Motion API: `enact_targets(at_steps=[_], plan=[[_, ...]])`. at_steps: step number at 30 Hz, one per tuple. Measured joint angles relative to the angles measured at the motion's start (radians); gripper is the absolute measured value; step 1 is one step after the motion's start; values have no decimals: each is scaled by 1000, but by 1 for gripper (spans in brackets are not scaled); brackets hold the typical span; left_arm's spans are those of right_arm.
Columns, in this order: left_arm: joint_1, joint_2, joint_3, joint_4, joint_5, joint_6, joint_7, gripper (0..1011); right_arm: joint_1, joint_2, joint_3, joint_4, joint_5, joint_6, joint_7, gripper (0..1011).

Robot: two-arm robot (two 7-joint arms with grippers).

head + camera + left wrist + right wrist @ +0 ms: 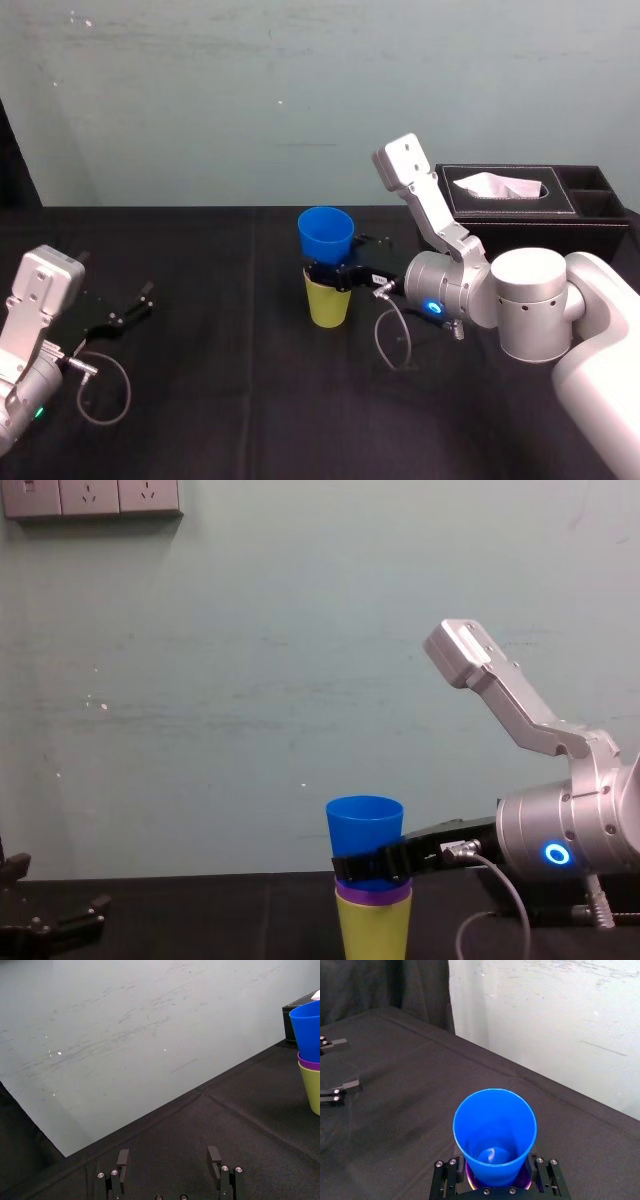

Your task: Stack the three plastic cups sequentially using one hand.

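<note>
Black table (200, 420) carries yellow cup (327, 300), tissue box (520, 205).

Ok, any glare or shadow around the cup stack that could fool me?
Head view: even light, no glare on the blue cup, but the right gripper merges with the black cloth. Right wrist view: a faint highlight inside the cup's bottom. Chest view: the arm's ring light glows, without washing out the purple cup. Left wrist view: the parked left gripper faces a bright wall.

You have the top cup (325, 232) in the middle cup (372, 892), that in the bottom cup (328, 300) on the table (200, 400); the tissue box (520, 200) sits behind, right.
</note>
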Motion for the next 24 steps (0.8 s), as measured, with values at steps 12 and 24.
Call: enact_targets(at_steps=[12, 24], plan=[[0, 0, 0, 0, 0, 0, 0, 1000, -5, -9, 10, 6, -8, 8, -13, 705], [0, 0, 0, 0, 0, 0, 0, 1000, -5, -8, 9, 6, -7, 8, -13, 895]])
